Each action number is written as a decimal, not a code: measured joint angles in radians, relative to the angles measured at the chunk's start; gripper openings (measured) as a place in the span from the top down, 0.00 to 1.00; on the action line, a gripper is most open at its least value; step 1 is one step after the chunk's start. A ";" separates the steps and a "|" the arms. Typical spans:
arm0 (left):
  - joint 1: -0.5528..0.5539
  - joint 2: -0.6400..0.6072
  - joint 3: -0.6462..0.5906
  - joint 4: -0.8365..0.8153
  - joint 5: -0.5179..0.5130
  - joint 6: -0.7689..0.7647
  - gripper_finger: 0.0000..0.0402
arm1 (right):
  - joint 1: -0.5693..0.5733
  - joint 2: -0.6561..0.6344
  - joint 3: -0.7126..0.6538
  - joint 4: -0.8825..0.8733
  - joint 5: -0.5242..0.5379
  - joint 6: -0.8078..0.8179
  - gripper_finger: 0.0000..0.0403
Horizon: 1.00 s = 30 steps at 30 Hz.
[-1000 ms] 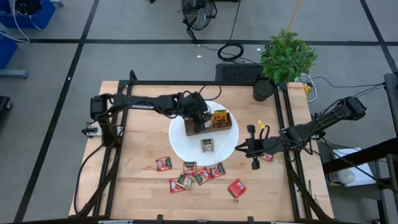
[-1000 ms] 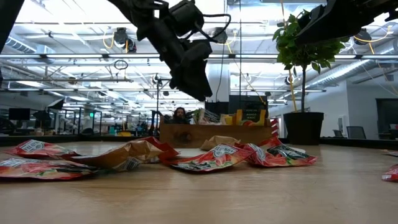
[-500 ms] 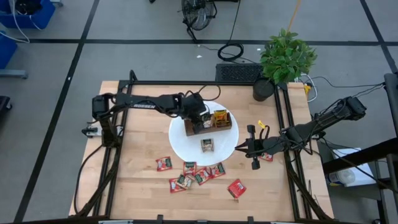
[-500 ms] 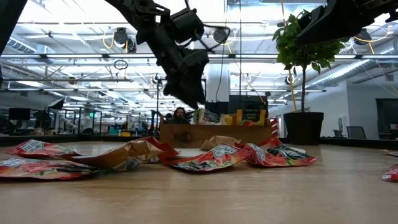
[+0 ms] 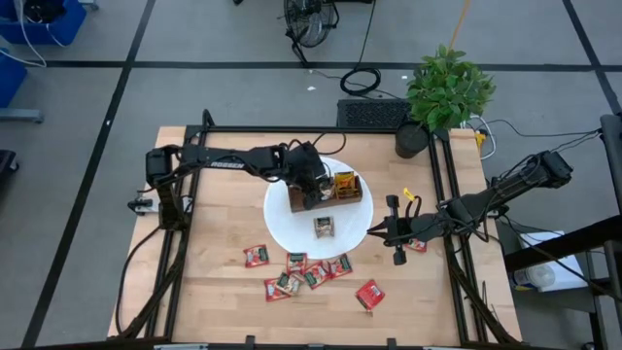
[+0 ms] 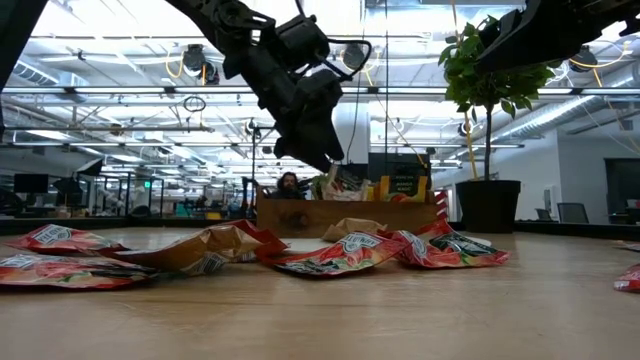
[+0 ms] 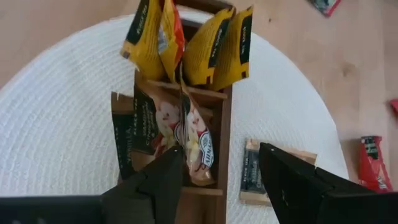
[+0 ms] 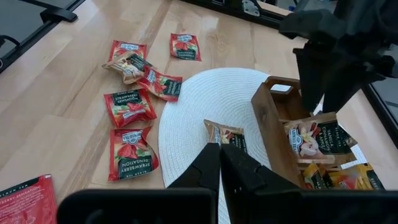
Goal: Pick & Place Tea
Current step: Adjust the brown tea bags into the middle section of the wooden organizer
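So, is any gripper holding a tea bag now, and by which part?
No. The left gripper is open above the wooden tray, touching no tea bag; the right gripper is shut and empty.

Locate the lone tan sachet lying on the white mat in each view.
High: tan sachet on the mat, below the wooden tray.
Low: likely the tan sachet before the tray; uncertain.
Left wrist: lower right, beside the tray.
Right wrist: centre.
Shared landmark: the wooden tray.

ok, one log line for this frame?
left gripper: open, above wooden tray | tan tea bags: standing in tray | right gripper: shut, empty, beside white mat | red tea bags: loose on table
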 joint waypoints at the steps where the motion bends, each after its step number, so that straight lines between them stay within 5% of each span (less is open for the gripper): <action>1: 0.000 0.000 0.000 -0.004 -0.005 0.000 0.47 | 0.000 0.000 0.000 0.000 0.000 0.000 0.99; 30: 0.021 0.070 0.001 0.062 -0.015 0.003 0.47 | 0.000 0.000 0.000 0.000 0.000 0.001 0.99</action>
